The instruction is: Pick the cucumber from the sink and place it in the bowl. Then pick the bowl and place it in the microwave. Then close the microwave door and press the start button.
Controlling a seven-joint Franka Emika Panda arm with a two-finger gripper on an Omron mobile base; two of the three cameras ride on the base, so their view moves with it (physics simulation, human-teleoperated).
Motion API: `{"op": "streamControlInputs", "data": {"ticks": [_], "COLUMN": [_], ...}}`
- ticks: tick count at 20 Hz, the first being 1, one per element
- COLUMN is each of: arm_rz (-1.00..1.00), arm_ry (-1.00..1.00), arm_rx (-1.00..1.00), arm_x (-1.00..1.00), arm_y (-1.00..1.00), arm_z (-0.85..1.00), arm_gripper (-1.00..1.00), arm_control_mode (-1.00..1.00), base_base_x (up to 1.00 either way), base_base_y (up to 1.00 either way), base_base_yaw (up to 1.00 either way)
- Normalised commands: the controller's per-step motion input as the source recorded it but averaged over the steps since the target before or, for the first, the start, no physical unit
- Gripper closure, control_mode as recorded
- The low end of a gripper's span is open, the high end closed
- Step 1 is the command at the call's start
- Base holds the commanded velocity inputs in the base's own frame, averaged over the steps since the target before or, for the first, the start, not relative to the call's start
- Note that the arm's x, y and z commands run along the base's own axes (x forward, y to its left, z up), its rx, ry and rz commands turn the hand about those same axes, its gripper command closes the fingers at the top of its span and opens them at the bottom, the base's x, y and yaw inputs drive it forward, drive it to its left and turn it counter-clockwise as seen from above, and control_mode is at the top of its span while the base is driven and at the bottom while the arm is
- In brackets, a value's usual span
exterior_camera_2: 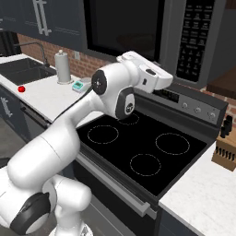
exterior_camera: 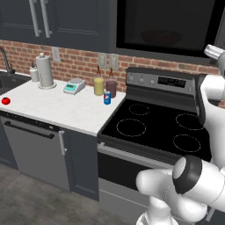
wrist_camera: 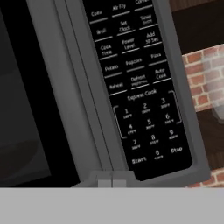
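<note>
Now the microwave door [exterior_camera_2: 122, 27] looks closed, so the arm should square up and push straight on the start button [wrist_camera: 138, 160]; the gripper's opening cannot be told.

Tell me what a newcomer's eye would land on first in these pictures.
The white robot arm sweeps up over the black glass stovetop toward the dark grey over-range microwave, whose glossy black door looks closed. In the hand view, its black keypad looms close, the Start key near the bottom. A small red tomato dots the white counter.
</note>
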Motion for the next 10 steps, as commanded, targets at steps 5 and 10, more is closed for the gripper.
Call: {"op": "streamControlInputs", "data": {"ticks": [5,10], "arm_rz": [0.0,0.0], "arm_ry": [-0.01,0.0], "arm_rx": [0.0,0.0], "arm_x": [0.0,0.11], "arm_y": [-0.18,-0.07], "arm_z": [-0.12,-0.04], "arm_gripper": [1.0,1.0], "arm_control_mode": [-1.0,-1.0], "base_base_x": [0.0,0.0], "base_base_y": [0.0,0.0], "base_base_yaw": [0.0,0.0]}}
